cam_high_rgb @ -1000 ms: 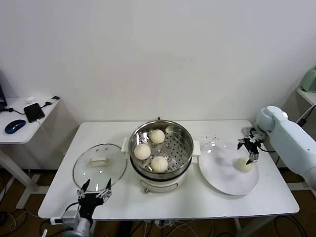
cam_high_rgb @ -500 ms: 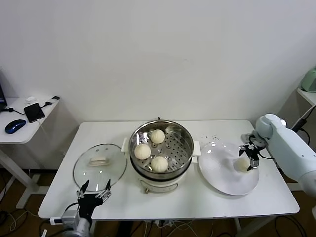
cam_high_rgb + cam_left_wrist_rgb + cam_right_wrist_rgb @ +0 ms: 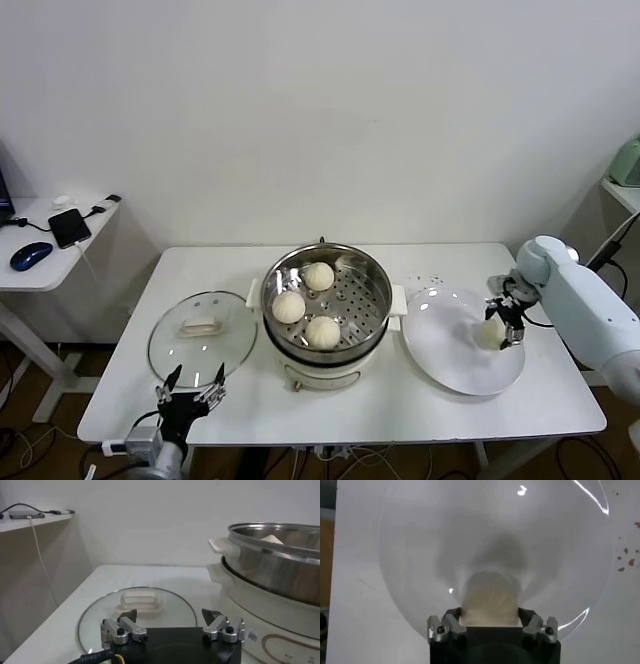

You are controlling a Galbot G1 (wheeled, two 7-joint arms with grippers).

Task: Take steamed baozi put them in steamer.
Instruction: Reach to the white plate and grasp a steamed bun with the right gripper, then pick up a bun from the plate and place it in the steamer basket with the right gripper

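1. The steamer (image 3: pixel 326 300) is shiny polished metal with a perforated metal tray, on a smooth cream base.
2. The baozi (image 3: pixel 289 306) look matt and smooth.
3. The lid (image 3: pixel 201 336) is clear, glossy glass.
4. The plate (image 3: pixel 462 342) is glossy white.
5. The bench (image 3: pixel 530 392) is smooth, matt white.

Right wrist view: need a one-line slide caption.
Right gripper straddles the last baozi on the white plate, fingers either side of the bun.

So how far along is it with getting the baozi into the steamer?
Three baozi already sit in the steamer. The right gripper is around the last baozi on the white plate; it remains to be moved. The left gripper waits by the glass lid.
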